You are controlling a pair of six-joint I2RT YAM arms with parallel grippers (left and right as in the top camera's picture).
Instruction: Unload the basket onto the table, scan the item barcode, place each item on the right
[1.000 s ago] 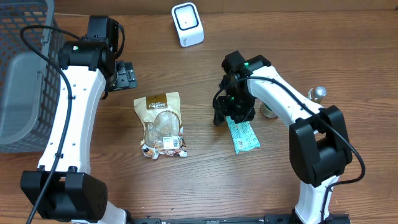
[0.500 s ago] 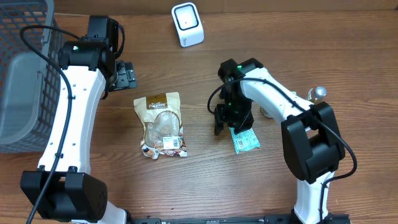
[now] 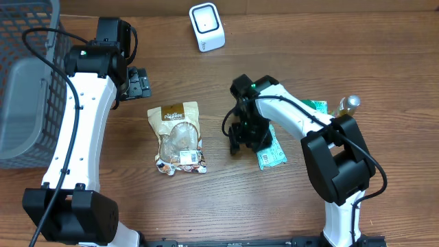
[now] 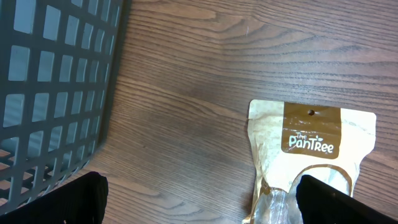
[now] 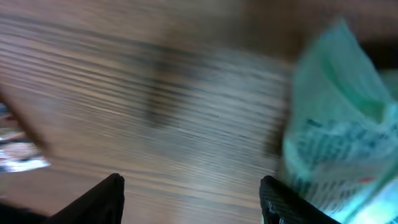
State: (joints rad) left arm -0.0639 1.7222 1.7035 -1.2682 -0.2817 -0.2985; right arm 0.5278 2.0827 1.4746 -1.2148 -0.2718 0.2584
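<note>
The left arm [image 3: 75, 137] stands on its base at the near-left corner of the desk [image 3: 384, 68]. It stretches along the left edge towards the far side, with its white links almost in one line. At the top the wrist turns to the right, and the left gripper [image 3: 139, 84] points down at the desk. Its jaws stand wide apart with nothing between them, and its dark fingertips [image 4: 74, 199] show only at the lower corners of the wrist view.

The right arm [image 3: 302, 111] rises from the near-right side, folds at the elbow and reaches left to the centre of the desk. The right gripper [image 3: 240, 140] points down, low over the wood. Its jaws are apart and grip nothing.
</note>
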